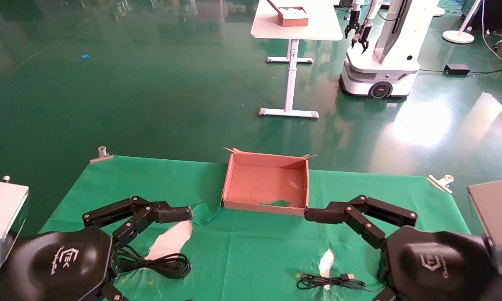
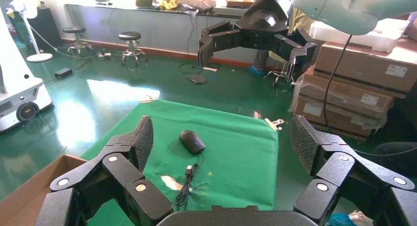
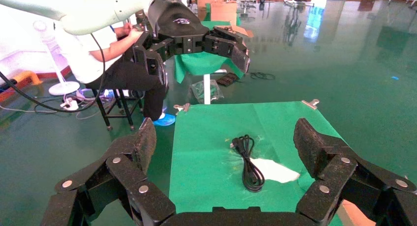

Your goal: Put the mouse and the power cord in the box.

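1. The shallow brown cardboard box (image 1: 266, 184) sits empty at the far middle of the green-covered worktop (image 1: 251, 251).
2. The left claw (image 1: 180, 214) hovers spread; the thick black coiled power cord (image 1: 159, 262) lies just near of it, long axis left-right.
3. The right claw (image 1: 316, 214) is also spread; the small black oval mouse (image 2: 192, 140) lies on its side, so the right arm is nearer.

Black linked tools (image 1: 184, 214) (silver screws), white-logoed housings.
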You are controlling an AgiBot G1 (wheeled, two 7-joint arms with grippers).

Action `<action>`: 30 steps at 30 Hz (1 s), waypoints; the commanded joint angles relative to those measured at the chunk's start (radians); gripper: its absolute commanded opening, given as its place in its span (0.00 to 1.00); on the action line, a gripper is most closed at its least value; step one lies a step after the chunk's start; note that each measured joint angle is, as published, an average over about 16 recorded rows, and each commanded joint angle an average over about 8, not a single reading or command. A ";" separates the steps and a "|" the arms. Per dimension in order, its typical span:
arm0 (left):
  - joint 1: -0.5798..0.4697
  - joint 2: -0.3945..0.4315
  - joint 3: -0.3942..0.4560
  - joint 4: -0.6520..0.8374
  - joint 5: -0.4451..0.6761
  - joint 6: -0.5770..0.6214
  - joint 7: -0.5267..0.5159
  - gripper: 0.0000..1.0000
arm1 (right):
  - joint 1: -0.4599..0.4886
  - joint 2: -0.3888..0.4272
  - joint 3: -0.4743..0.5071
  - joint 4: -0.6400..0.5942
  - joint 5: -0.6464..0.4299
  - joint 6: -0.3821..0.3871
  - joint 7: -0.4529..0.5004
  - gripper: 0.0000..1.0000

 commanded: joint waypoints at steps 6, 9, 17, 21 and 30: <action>-0.021 -0.014 0.060 0.007 0.148 -0.022 -0.034 1.00 | 0.020 0.026 -0.042 0.025 -0.152 0.017 -0.020 1.00; -0.077 -0.007 0.126 0.007 0.323 -0.044 -0.076 1.00 | 0.042 0.028 -0.070 0.036 -0.260 0.046 -0.026 1.00; -0.279 0.075 0.299 -0.018 0.762 -0.083 -0.198 1.00 | 0.112 -0.005 -0.137 0.052 -0.485 0.108 -0.033 1.00; -0.308 0.086 0.327 -0.028 0.811 -0.083 -0.204 1.00 | 0.123 -0.011 -0.150 0.052 -0.515 0.111 -0.032 1.00; -0.313 0.120 0.359 -0.018 0.926 -0.111 -0.209 1.00 | 0.117 -0.008 -0.146 0.032 -0.503 0.106 -0.036 1.00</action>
